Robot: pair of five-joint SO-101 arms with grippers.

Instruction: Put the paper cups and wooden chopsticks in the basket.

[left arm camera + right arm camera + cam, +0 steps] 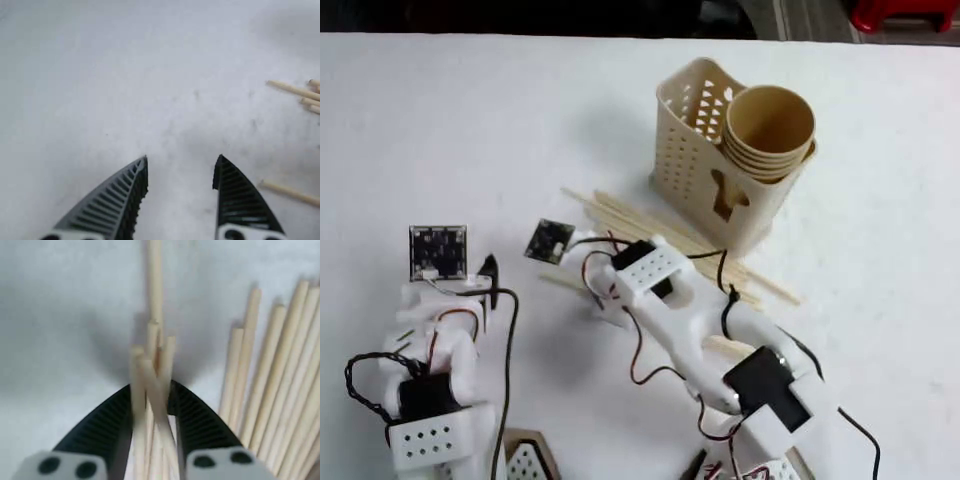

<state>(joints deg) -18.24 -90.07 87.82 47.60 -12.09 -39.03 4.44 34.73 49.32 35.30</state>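
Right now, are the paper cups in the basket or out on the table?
In. The stacked paper cups stand upright inside the basket, their rims rising above its wall.

Matt bare-wood chopsticks (152, 370) — smooth plastic basket (685, 165).

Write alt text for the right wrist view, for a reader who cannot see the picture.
The right gripper is shut on a small bundle of wooden chopsticks over the white table. More loose chopsticks lie side by side on the table beside it.
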